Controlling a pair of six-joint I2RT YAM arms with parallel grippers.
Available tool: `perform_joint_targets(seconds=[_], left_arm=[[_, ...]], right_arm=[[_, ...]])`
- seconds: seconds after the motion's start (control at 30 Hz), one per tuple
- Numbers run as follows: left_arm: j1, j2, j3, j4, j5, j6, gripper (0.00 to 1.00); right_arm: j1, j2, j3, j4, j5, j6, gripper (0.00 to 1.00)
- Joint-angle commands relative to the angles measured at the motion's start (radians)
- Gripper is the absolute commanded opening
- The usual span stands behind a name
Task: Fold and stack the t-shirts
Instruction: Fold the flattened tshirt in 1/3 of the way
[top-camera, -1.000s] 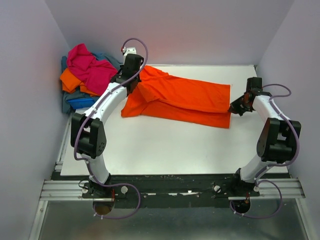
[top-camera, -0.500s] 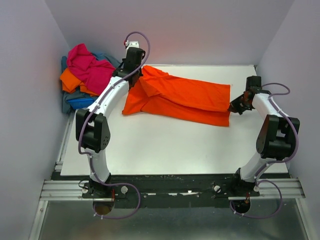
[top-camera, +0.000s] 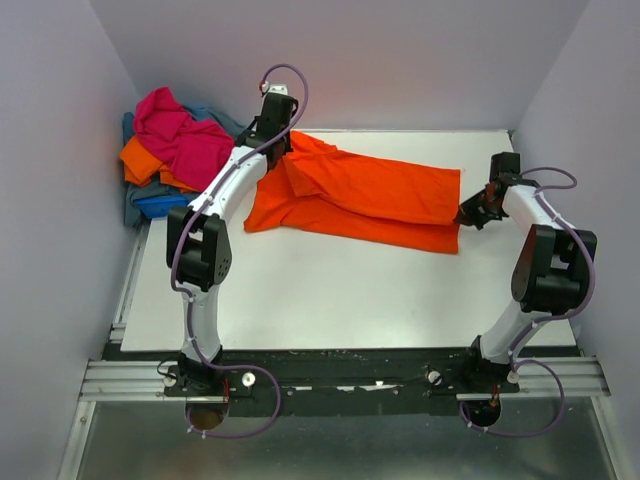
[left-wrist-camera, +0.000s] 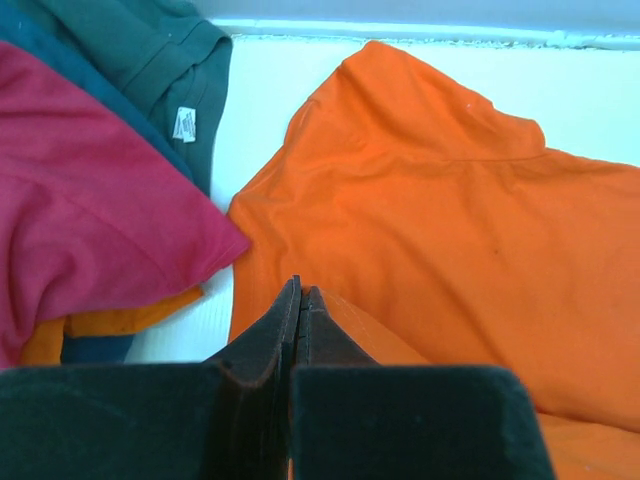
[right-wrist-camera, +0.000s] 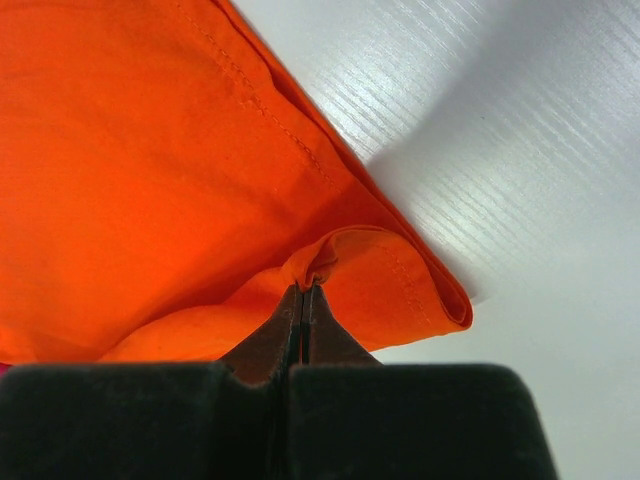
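So from the top camera, the orange t-shirt (top-camera: 360, 200) is lying long and narrow across the far half of the white table (top-camera: 330, 290), running from about 11 o'clock over to 3 o'clock, folded lengthwise so you get a double layer along the near edge. The left gripper (top-camera: 281, 133) is at the shirt's 11 o'clock end with its jaws pressed tight together. In its wrist view there's a ridge of orange fabric coming up right against the fingertips, so it looks like it's pinching that corner, though the actual bite is hard to make out. The right gripper (top-camera: 468, 214) is at the 3 o'clock end, and its own camera shows it pretty clearly: jaws squeezed together on a little bunched fold of the hem at the shirt's corner, with bare table just past it. The rest of the shirts are a messy pile of t-shirts (top-camera: 165, 160) off the table's 10 o'clock corner, with a magenta shirt (left-wrist-camera: 90, 200) on top, some orange and blue peeking out below, and a dark grey-blue shirt (left-wrist-camera: 150, 50) whose white neck label (left-wrist-camera: 183, 123) is showing.
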Motion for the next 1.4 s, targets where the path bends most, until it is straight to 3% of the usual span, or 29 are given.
perform_joint_targets(seconds=[0.0,0.27,1.17,1.23,1.3,1.37], left_arm=[[0.004,0.063,0.121,-0.040,0.043,0.011,0.00],[-0.010,0.163,0.242,-0.080,0.080,0.024,0.00],[-0.053,0.321,0.379,-0.002,0.159,0.037,0.00],[-0.056,0.336,0.382,-0.003,0.162,0.034,0.00],[-0.057,0.344,0.379,-0.003,0.166,0.030,0.02],[-0.056,0.350,0.376,-0.011,0.163,0.021,0.28]], right_arm=[[0.000,0.023,0.026,-0.007,-0.007,0.010,0.01],[0.000,0.042,0.039,-0.007,-0.005,0.012,0.01],[0.007,0.096,0.072,-0.007,0.009,0.004,0.01],[0.007,0.092,0.066,0.014,-0.020,-0.022,0.06],[0.007,0.060,0.020,0.077,-0.054,-0.042,0.22],[0.007,-0.002,-0.069,0.158,-0.067,-0.034,0.42]])
